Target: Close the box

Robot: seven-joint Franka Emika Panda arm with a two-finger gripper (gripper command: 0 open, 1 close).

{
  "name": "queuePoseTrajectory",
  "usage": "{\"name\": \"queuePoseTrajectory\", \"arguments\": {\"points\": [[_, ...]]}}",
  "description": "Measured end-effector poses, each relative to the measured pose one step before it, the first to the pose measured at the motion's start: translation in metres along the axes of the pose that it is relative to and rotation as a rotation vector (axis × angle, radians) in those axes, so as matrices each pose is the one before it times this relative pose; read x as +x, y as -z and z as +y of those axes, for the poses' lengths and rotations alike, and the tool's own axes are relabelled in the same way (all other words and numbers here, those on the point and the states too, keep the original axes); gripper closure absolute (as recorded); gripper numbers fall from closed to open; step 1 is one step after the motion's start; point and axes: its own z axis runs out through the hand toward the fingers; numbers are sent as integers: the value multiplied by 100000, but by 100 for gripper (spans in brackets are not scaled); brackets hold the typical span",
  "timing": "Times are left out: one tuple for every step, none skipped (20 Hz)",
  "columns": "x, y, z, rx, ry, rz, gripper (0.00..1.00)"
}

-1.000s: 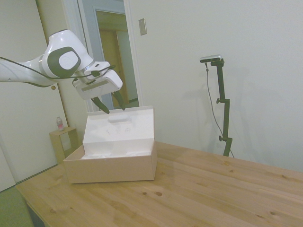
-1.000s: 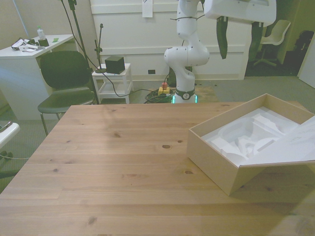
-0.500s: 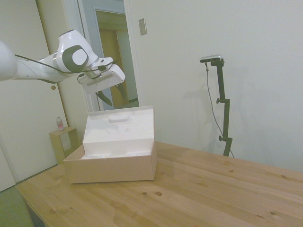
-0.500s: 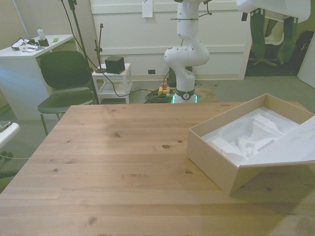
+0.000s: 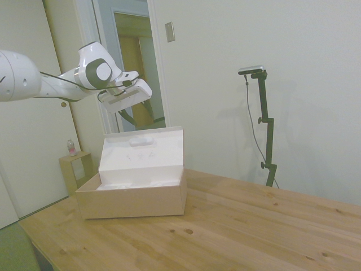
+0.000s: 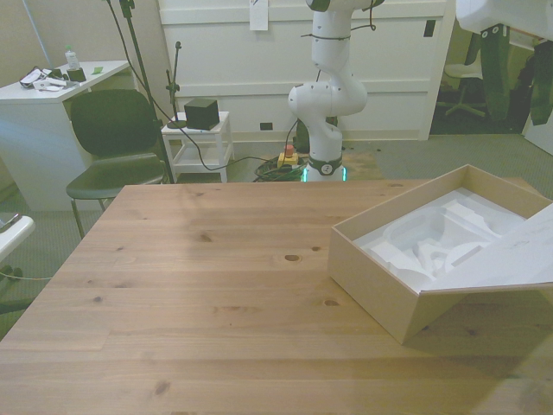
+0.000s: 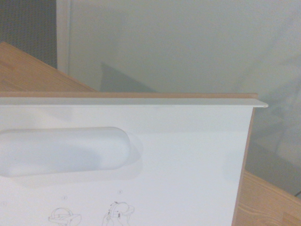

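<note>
Firstly, table [image 5: 254, 226]: bare wood; the box sits on it toward one end.
Box [image 5: 132, 200]: large, tan cardboard with a moulded white inner tray, resting flat and open.
Lid [image 5: 144, 152]: hinged at the box's rear wall, leaning well back from upright, white lining facing over the tray.
Gripper [image 6: 518, 73]: above the box's lid, touching nothing; its two dark fingers stand apart and hold nothing.
Bump [image 7: 61, 150]: oblong moulding near the lid's free edge.
Marks [image 7: 113, 214]: small line drawings just below the bump.
Handling: likely light, thin card that flexes, so a push near the middle of the lid's free edge, from behind, should swing it down; no grip seems needed.
Side view only: shows how steeply the lid stands.
Front view only: shows the finger gap and the tray's shaped recesses.
Wrist view only: shows the lid's thin top edge and the drawings.
</note>
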Motion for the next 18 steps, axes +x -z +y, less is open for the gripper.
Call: {"name": "queuePoseTrajectory", "arguments": {"points": [[209, -296, -27, 410, -14, 523, 0], [156, -308, -79, 403, 186, 372, 0], [169, -266, -89, 386, 53, 369, 0], [163, -337, 5, 144, 18, 159, 0], [181, -399, 9, 87, 67, 72, 0], [249, -340, 18, 117, -81, 201, 0], [302, -347, 10, 36, 68, 116, 0], [358, -278, -59, 143, 157, 217, 0], [264, -301, -151, 226, -45, 135, 0], [265, -187, -260, 391, 55, 298, 0], [217, -122, -337, 458, 203, 348, 0], [180, -108, -436, 474, 481, 458, 0], [145, -26, -538, 408, 699, 678, 0], [198, -54, -546, 310, 692, 813, 0], [188, -79, -613, 178, 850, 977, 0], [194, -225, -547, 171, 635, 778, 0], [186, -352, -570, 428, 365, 380, 0], [182, -491, -480, 232, 230, 196, 0]]}}
